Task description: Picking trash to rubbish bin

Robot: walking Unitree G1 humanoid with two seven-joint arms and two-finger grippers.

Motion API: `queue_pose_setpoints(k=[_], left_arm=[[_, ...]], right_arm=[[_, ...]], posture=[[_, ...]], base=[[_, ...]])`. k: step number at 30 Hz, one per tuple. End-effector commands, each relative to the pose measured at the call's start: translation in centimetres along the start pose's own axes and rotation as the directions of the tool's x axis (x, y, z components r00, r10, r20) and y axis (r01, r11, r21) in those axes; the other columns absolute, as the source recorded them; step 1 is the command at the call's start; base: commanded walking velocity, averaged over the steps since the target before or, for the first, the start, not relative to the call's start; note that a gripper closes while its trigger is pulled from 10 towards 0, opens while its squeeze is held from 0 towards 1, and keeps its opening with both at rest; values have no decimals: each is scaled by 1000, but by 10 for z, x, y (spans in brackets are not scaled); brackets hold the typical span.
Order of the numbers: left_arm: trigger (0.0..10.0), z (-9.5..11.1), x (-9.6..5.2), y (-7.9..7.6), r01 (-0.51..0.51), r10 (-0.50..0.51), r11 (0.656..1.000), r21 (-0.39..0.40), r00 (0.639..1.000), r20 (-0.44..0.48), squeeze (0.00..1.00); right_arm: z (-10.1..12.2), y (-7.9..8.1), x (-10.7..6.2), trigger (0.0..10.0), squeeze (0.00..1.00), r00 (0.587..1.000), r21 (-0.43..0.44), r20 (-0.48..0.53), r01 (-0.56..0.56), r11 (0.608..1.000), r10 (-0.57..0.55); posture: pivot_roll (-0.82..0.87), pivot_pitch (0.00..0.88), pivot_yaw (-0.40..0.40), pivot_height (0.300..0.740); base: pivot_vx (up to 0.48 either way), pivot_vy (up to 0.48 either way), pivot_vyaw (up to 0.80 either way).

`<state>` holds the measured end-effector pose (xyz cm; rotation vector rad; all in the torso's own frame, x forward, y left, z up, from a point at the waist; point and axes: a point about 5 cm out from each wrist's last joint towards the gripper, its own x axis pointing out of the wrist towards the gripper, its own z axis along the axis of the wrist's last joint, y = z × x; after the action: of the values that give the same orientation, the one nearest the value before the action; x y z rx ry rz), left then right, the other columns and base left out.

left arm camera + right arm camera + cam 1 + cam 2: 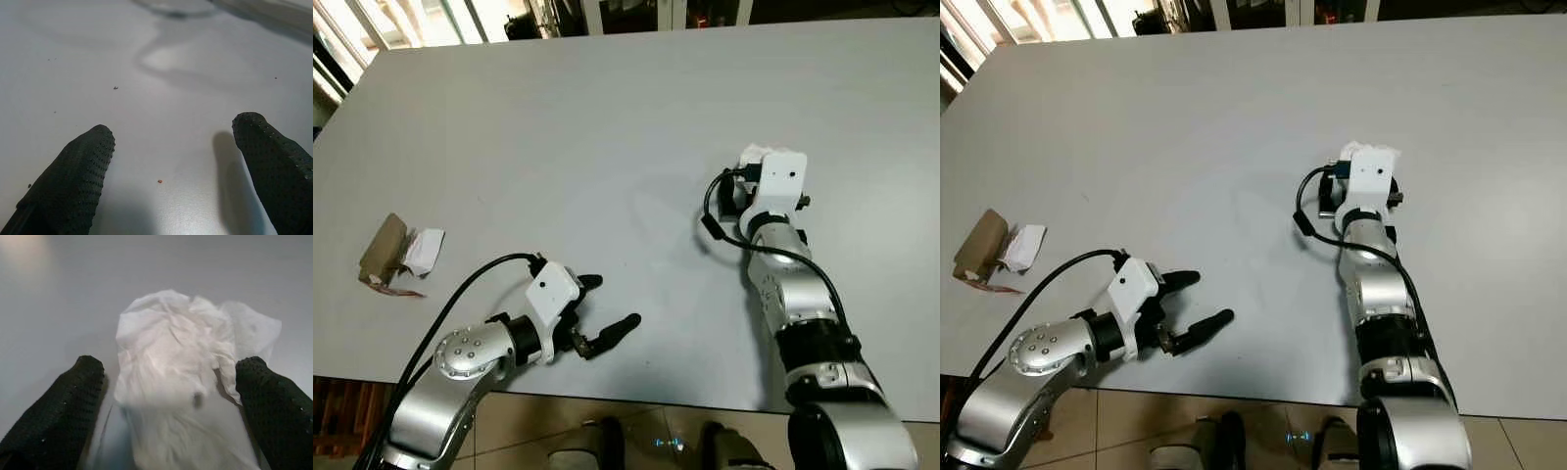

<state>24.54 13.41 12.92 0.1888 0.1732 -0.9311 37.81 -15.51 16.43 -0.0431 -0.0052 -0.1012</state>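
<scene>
Our right hand is out over mid-counter, fingers wide with the crumpled white tissue lying on the surface between them, not gripped. Our left hand sits low near the counter's near edge, fingers spread, holding nothing. Brown cardboard scrap and white paper scrap lie touching at far left.

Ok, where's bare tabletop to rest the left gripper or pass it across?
Bare table runs between the left gripper and the right gripper, and across the far half. Crowded spots: the brown wrapper and paper scrap at the left edge, and the crumpled tissue between the right fingers.
</scene>
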Motion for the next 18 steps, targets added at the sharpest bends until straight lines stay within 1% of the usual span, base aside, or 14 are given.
queue_pose_setpoints(k=[1,2,3,4,5,12,18], left_arm=[[10000,-1,-3,-1,-10,10,1000,4,1000,-11,0],[10000,-1,-3,-1,-11,11,1000,4,1000,-11,0],[10000,-1,-3,-1,-11,11,1000,4,1000,-11,0],[10000,-1,-3,-1,-12,12,1000,3,1000,-11,0],[10000,-1,-3,-1,-12,12,1000,3,1000,-11,0],[10000,-1,-3,-1,-17,17,1000,-1,1000,-12,0],[10000,-1,-2,-1,-16,16,1000,-1,1000,-12,0]], right_arm=[[-20,0,-2,10000,0,996,30,-89,-15,999,18],[-23,0,-2,9608,0,995,47,-99,-15,999,20],[-24,-1,-1,4745,0,994,55,-105,-16,998,22],[-26,-1,-1,2980,0,993,62,-112,-16,998,23],[-27,-1,-2,0,0,993,73,-116,-14,997,23],[-37,2,-6,0,0,991,97,-128,-26,995,39],[-41,1,-6,0,0,991,107,-131,-28,994,42]], posture=[[138,258,134,740],[138,258,134,740],[138,258,134,740],[138,258,134,740],[138,258,134,740],[139,258,131,740],[139,258,131,740]], base=[[0,0,0],[0,0,0],[0,0,0],[0,0,0],[0,0,0],[0,0,0],[0,0,0]])
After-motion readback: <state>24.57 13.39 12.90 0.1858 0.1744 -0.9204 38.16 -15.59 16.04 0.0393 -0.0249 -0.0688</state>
